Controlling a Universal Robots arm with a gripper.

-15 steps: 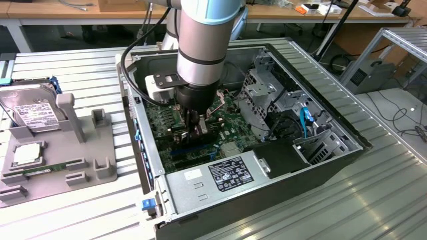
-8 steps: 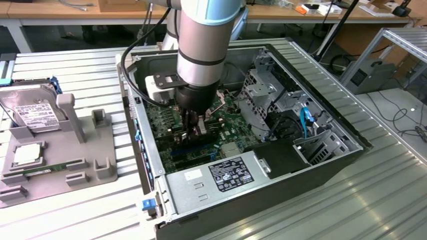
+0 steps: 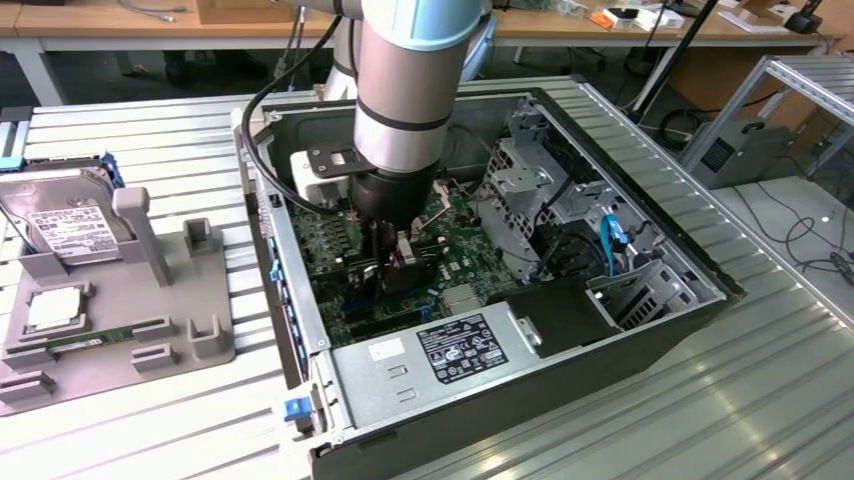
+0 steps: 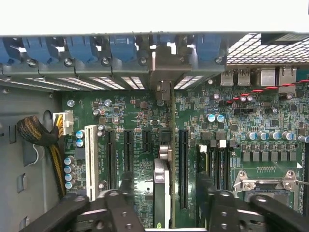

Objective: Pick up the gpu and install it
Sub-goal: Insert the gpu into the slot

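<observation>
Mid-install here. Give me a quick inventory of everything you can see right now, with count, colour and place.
gpu: one, dark card seen edge-on, standing upright over the motherboard slots, between the end effector's fingers.
Computer case: one, dark, lying open on the metal table.
Motherboard: one, green, inside the case.
Power supply: one, silver with black label, at the case's near end.
Hard drive: one, silver with white label, on the holder.
Parts holder: one, grey, at the exterior view's left.
Metal table: one, ribbed silver.
Arm: one, silver, reaching into the case.
End effector: one, black, open around the gpu.
</observation>
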